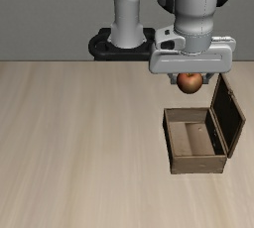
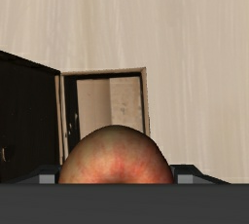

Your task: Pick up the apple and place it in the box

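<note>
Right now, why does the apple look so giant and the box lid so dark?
Wrist view: the apple is right up against the camera, so it looks giant; the box lid looks nearly black, probably shaded. Exterior view: the apple looks small, the box is light inside, and the table is evenly bright.

It looks like a plain robot test bench. A pale wood-grain table (image 1: 69,143) runs up to a flat grey wall (image 1: 45,14). A white arm (image 1: 127,19) stands on a black base plate (image 1: 103,46) at the table's edge by that wall.
</note>
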You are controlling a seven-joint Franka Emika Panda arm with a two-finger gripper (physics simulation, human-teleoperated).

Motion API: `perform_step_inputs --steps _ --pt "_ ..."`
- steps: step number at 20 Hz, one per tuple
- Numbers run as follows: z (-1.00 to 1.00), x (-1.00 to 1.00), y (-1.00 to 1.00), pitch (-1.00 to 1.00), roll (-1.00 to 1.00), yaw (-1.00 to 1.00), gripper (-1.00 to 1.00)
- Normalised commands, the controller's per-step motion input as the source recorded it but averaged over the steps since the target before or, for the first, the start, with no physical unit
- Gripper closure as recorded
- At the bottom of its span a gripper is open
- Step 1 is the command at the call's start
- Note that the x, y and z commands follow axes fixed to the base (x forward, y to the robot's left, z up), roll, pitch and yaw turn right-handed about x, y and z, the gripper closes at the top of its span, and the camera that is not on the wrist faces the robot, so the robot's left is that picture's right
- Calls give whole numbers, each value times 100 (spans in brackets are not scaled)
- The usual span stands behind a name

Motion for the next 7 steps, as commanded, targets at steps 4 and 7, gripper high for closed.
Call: perform_step_inputs --steps 4,7 --pt "0 0 0 0 0 0 -100" --pt "0 0 0 0 0 0 -100"
